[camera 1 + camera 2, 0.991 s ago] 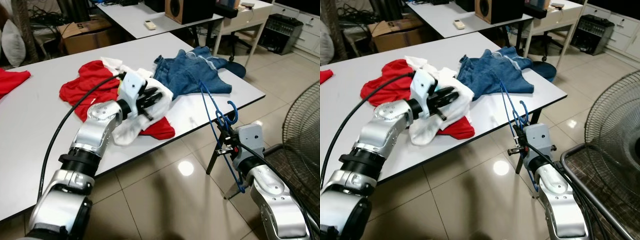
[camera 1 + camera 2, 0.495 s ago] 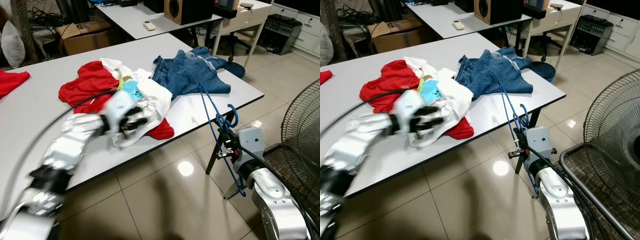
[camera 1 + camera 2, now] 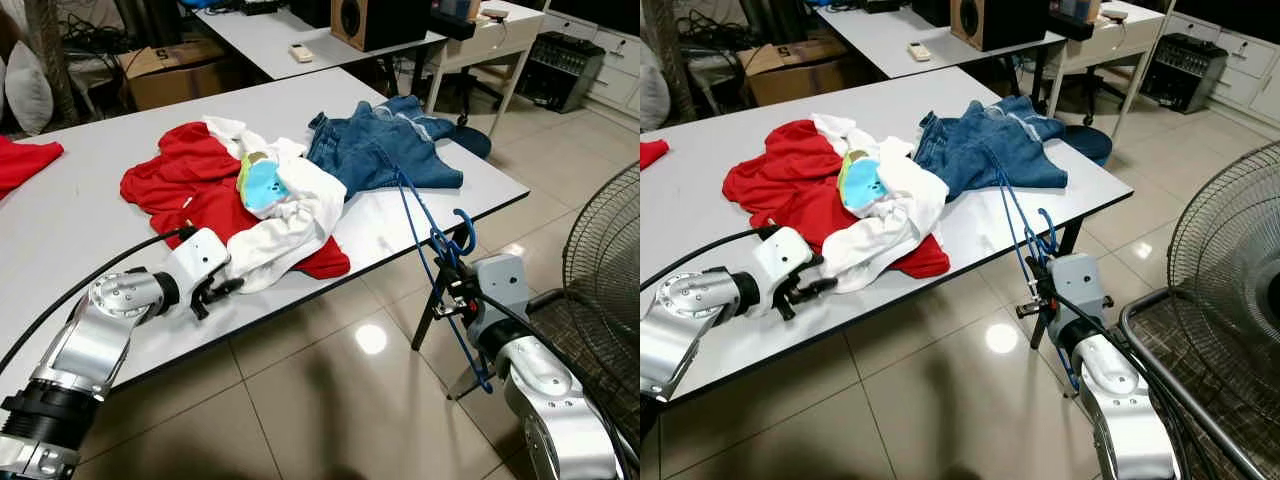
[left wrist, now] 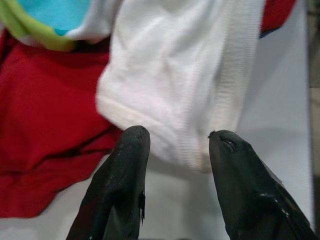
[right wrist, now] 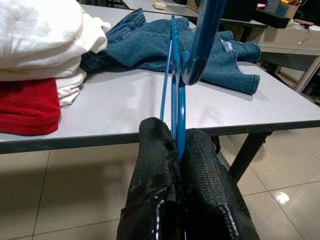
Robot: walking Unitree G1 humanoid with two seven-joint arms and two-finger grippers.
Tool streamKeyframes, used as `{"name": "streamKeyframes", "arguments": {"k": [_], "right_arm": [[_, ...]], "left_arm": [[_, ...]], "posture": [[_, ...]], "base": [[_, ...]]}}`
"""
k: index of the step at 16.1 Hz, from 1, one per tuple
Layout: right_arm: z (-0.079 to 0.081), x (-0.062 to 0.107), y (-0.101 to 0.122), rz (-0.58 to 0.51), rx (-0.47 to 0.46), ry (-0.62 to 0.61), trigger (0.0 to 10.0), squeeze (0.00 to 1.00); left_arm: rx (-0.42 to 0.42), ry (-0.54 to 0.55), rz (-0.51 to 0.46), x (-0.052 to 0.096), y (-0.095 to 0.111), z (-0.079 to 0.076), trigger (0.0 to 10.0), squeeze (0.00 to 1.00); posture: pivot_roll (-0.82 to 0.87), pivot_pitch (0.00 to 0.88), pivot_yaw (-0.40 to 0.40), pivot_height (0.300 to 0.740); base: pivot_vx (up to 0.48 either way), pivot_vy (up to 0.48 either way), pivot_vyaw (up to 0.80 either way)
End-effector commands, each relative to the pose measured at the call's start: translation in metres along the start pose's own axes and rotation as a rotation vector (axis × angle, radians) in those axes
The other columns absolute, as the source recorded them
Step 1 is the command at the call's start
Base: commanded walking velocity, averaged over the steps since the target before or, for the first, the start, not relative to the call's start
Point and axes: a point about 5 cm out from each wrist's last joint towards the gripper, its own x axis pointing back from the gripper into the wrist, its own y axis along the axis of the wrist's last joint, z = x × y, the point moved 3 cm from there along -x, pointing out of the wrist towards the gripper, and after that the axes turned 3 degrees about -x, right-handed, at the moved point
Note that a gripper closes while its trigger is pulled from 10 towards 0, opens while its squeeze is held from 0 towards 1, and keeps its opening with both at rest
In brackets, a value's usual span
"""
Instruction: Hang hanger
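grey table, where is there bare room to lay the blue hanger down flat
The grey table is bare left of the red shirt, and along the near edge between the white garment and the corner below the blue denim jeans. The middle is crowded with clothes. The right gripper holds the blue hanger.
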Motion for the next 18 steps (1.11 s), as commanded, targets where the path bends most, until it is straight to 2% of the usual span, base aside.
{"name": "streamKeyframes", "arguments": {"k": [1, 4, 5, 6, 7, 10, 14, 18], "right_arm": [[0.004, -0.001, 0.004, -0.010, -0.001, 0.017, 10.0, 0.00], [0.004, 0.001, 0.003, -0.006, -0.002, 0.017, 10.0, 0.00], [0.003, 0.001, 0.002, -0.005, -0.004, 0.013, 10.0, 0.00], [0.003, 0.001, 0.002, -0.006, -0.005, 0.011, 10.0, 0.00], [0.004, 0.002, 0.002, -0.006, -0.006, 0.010, 10.0, 0.00], [0.004, 0.003, 0.001, -0.004, -0.009, 0.009, 10.0, 0.00], [0.005, 0.005, -0.001, -0.002, -0.009, 0.012, 10.0, 0.00], [0.004, 0.009, 0.000, -0.003, -0.009, 0.027, 10.0, 0.00]], "left_arm": [[0.008, 0.047, -0.005, -0.001, 0.002, 0.005, 10.0, 0.00], [0.028, 0.058, 0.009, -0.005, -0.002, 0.000, 10.0, 0.00], [0.039, 0.073, 0.004, -0.007, -0.002, 0.000, 5.1, 0.00], [0.045, 0.071, -0.003, -0.008, -0.002, -0.001, 1.5, 0.00], [0.053, 0.069, -0.007, -0.009, -0.002, -0.002, 0.0, 0.00], [0.041, 0.069, 0.001, -0.011, -0.004, -0.004, 0.0, 0.00], [-0.047, 0.103, 0.033, -0.014, -0.008, -0.002, 0.0, 0.00], [-0.009, 0.128, -0.027, -0.016, 0.001, -0.001, 0.0, 0.00]], "posture": [[-0.15, 0.000, 0.029, 0.740], [-0.16, 0.000, 0.039, 0.740], [-0.16, 0.000, 0.042, 0.740], [-0.16, 0.000, 0.045, 0.740], [-0.16, 0.000, 0.049, 0.740], [-0.16, 0.000, 0.050, 0.740], [-0.17, 0.000, 0.052, 0.740], [-0.17, 0.000, 0.046, 0.740]], "base": [[0.000, 0.000, 0.00], [0.000, 0.000, 0.00], [0.000, 0.000, 0.00], [0.000, 0.000, 0.00], [0.000, 0.000, 0.00], [0.000, 0.000, 0.00], [0.000, 0.000, 0.00], [0.000, 0.000, 0.00]]}}
